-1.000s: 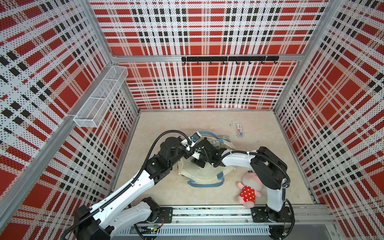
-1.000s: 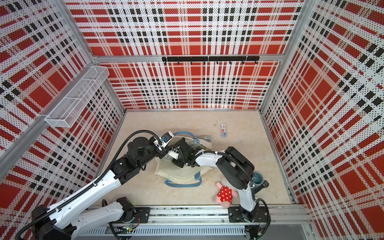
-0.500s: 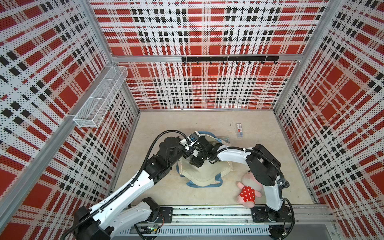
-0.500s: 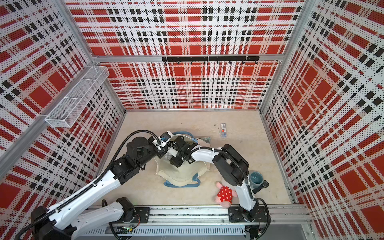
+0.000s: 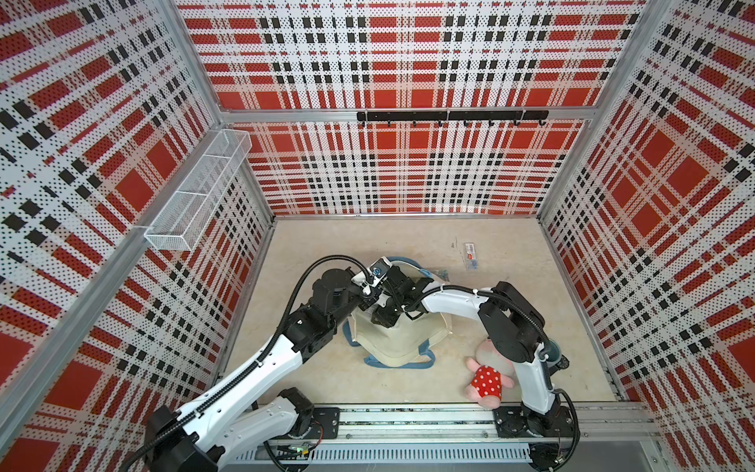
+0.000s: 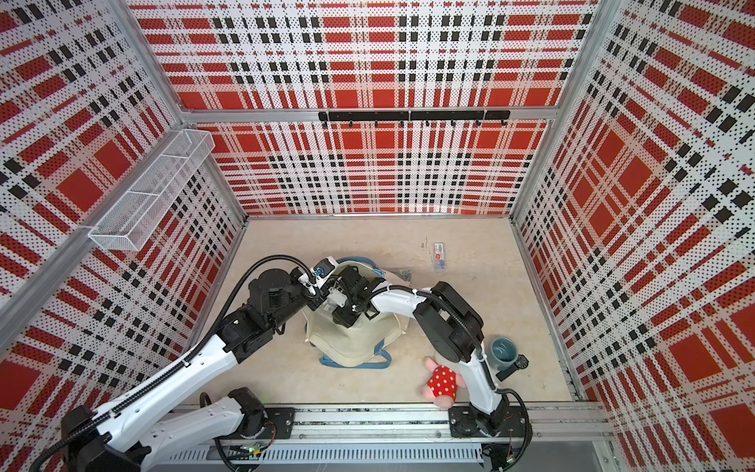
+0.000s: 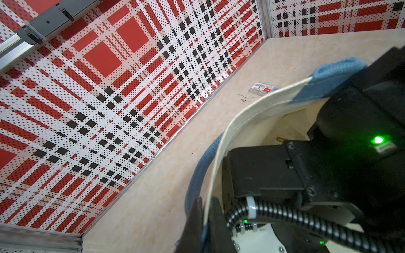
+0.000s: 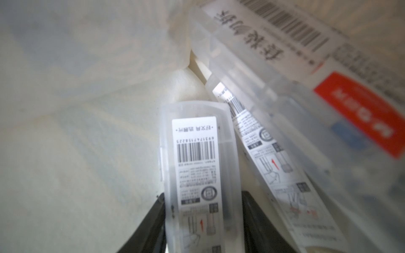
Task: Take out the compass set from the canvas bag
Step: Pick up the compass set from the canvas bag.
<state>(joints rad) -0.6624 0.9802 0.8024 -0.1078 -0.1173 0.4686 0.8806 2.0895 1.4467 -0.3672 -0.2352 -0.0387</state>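
Observation:
The cream canvas bag lies on the table with its blue straps spread out. My left gripper is shut on the bag's cream rim and holds the mouth up. In both top views it sits at the bag's back edge. My right gripper is inside the bag. Its dark fingers press both sides of the compass set, a translucent case with a barcode label. From above, the right wrist hides the jaws.
Inside the bag, a second similar case and a larger red-labelled case lie beside the held one. On the table are a small packet at the back, a pink plush toy, a teal cup and a black watch. A wire basket hangs on the left wall.
The right wrist has moved only a little, in the bag's mouth close to the left gripper. The bag's cloth has shifted with it. The left arm has stayed put.

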